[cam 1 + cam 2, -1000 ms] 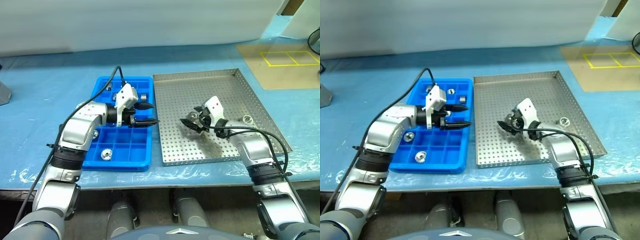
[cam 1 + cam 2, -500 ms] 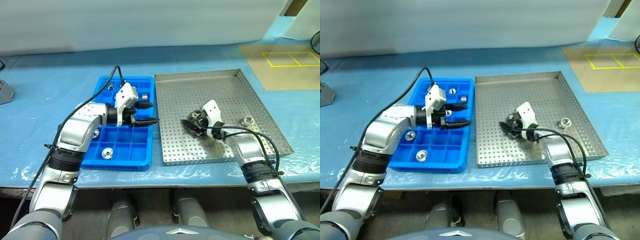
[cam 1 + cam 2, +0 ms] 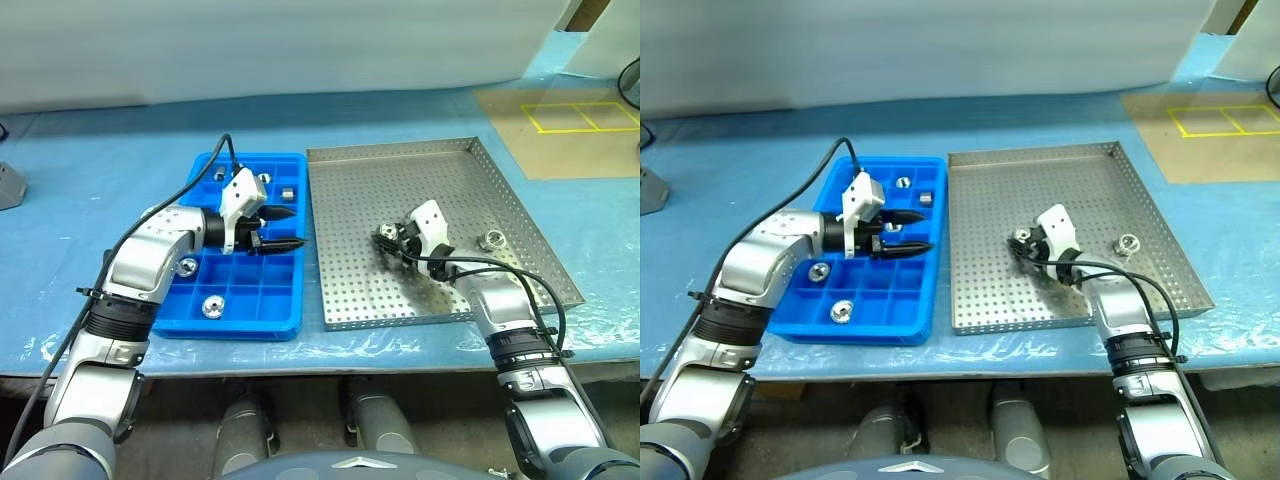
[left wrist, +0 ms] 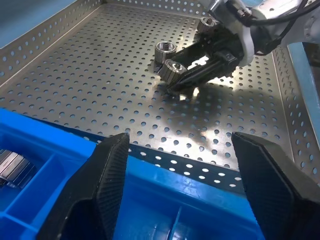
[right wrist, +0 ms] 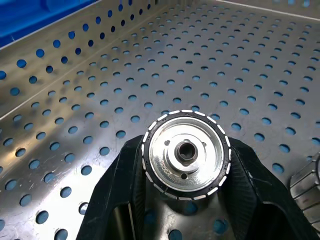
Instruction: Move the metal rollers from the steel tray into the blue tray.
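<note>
My right gripper is shut on a metal roller, a shiny ridged cylinder with a hollow centre, low over the middle of the steel tray. A second roller lies loose just beside the held one, and a third rests near the tray's right side. My left gripper hovers open and empty over the blue tray, pointing toward the steel tray. Several rollers sit in the blue tray's compartments.
Both trays lie side by side on a table covered in blue sheeting. A brown board with yellow taped squares sits at the back right. A grey object stands at the far left edge.
My right gripper's fingers have closed on the roller in the steel tray. The left gripper has drifted slightly to the left over the blue tray, still open.
</note>
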